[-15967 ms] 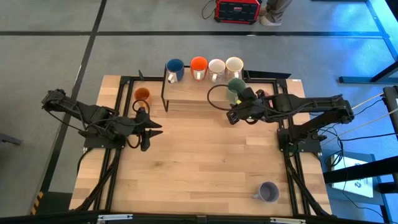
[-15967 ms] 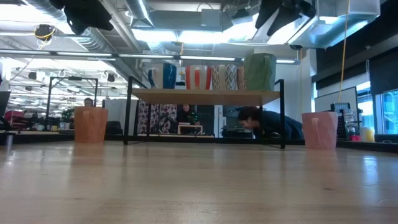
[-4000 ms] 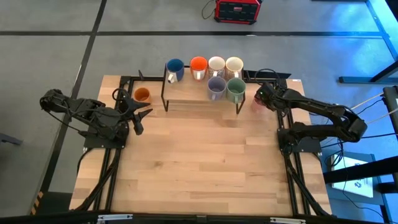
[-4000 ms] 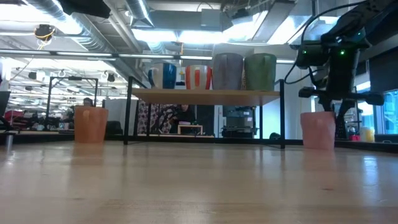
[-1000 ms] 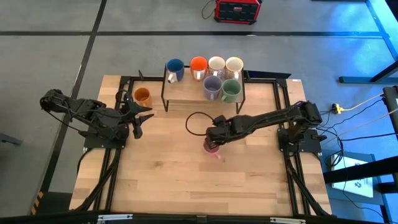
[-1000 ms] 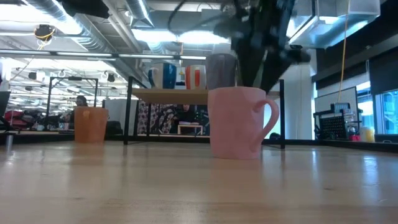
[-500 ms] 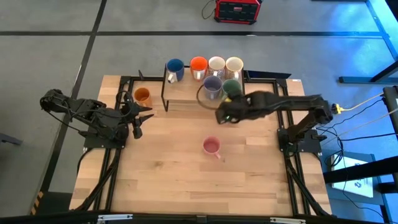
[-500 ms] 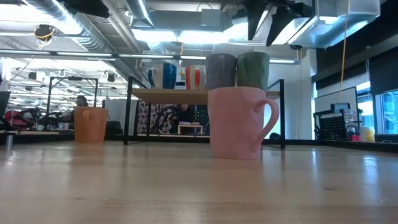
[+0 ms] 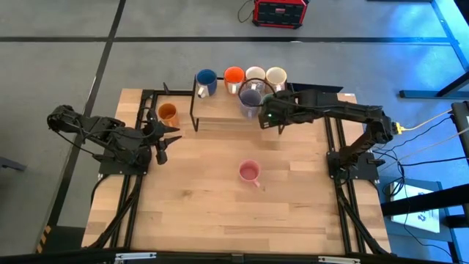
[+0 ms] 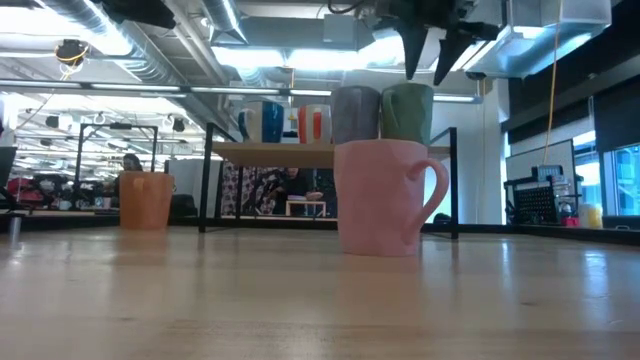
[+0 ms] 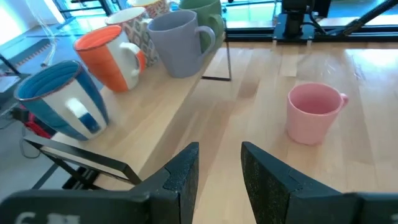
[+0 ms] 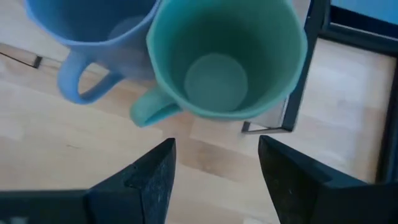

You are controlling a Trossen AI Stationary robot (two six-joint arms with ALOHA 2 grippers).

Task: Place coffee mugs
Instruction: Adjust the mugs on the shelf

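Note:
A pink mug (image 9: 249,173) (image 10: 385,197) stands upright on its base at the table's middle, touched by nothing. On the wooden shelf (image 9: 220,111) at the far edge stand blue (image 9: 206,79), red-orange (image 9: 234,76), white (image 9: 254,75), cream (image 9: 276,75), lavender (image 9: 251,97) and green (image 12: 227,59) mugs. An amber mug (image 9: 167,112) sits on the table left of the shelf. My right gripper (image 9: 268,116) (image 12: 214,174) hovers open above the green mug's near side. My left gripper (image 9: 163,143) (image 11: 219,174) waits open near the amber mug, holding nothing.
Black frame rails (image 9: 333,147) run along the table's sides and far edge. The shelf's black legs (image 10: 207,180) stand on the table. A red box (image 9: 278,11) sits on the floor beyond the table. Bare wood stretches over the near half of the table (image 9: 220,220).
My right gripper has let go of the pink mug at the table's middle, risen and swung toward the far edge, ending above the green mug on the shelf. The pink mug stays upright where it was set down.

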